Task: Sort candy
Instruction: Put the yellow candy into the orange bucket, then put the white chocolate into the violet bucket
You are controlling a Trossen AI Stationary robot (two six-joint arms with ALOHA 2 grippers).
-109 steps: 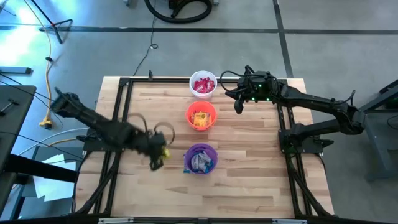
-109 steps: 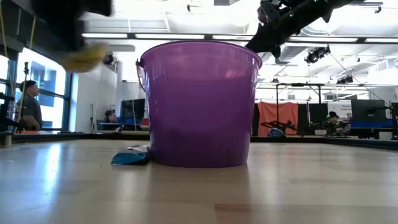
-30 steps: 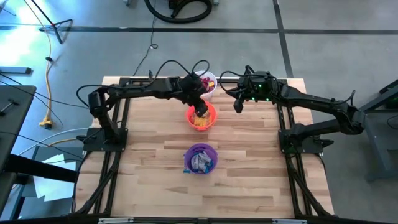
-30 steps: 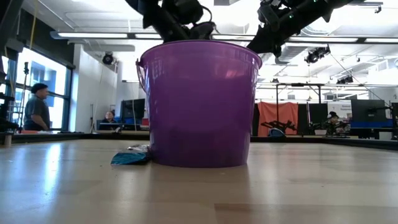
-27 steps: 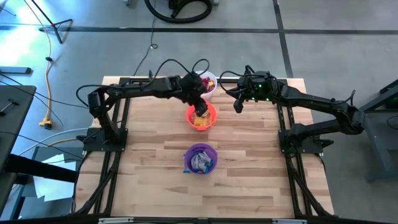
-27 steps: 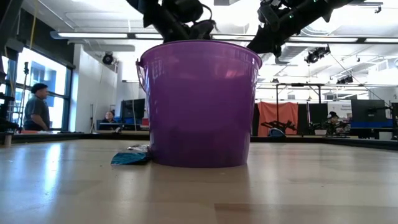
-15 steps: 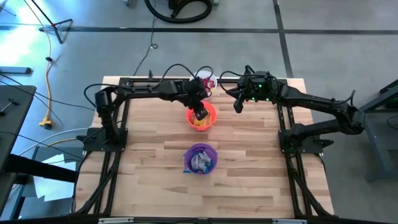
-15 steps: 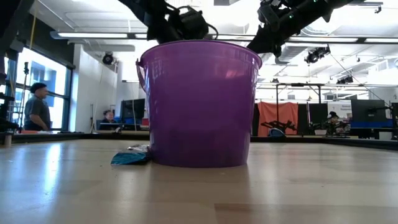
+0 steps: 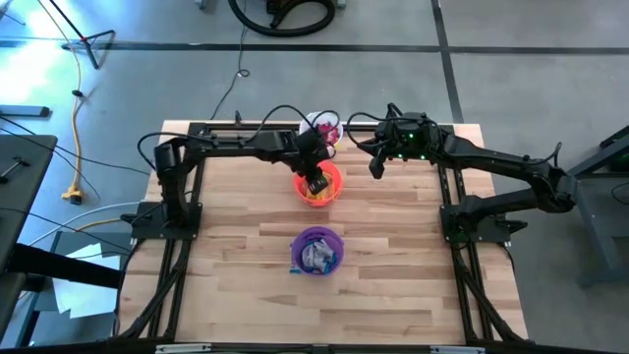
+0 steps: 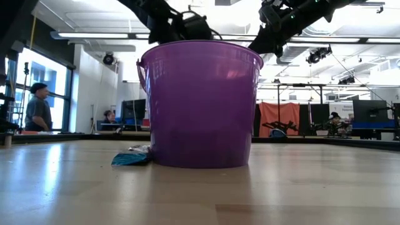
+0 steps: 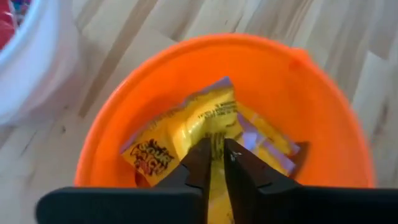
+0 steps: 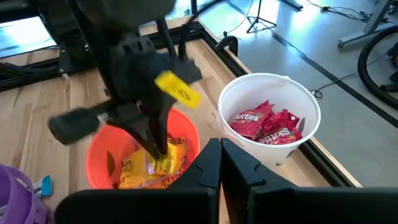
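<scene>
My left gripper (image 11: 216, 146) reaches down into the orange cup (image 9: 337, 189), which holds yellow candy (image 11: 149, 155). Its fingers are shut on one yellow wrapper. The white cup (image 12: 273, 93) beyond it holds red candy (image 12: 267, 124). The purple cup (image 9: 316, 251) stands nearer, with blue-white candy inside. One blue candy (image 10: 130, 159) lies flat on the table against its left side. My right gripper (image 9: 374, 169) hangs shut and holding nothing above the table, right of the white and orange cups. My left gripper pinches a raised fold of a yellow wrapper (image 11: 216, 132) between its two fingertips. The fingers (image 12: 155, 140) slant down into the orange cup from the table's left. The wrapper still lies on the other yellow candy in the cup.
The three cups stand in a row down the table's middle. Bare wood lies left, right and near of them. A black frame (image 9: 192, 177) runs along the table's sides. A person (image 10: 39, 106) stands in the room behind.
My left gripper has sunk into the orange cup, tipping a little steeper, and has moved across from the table's left to over the yellow candy. The cups have not moved.
</scene>
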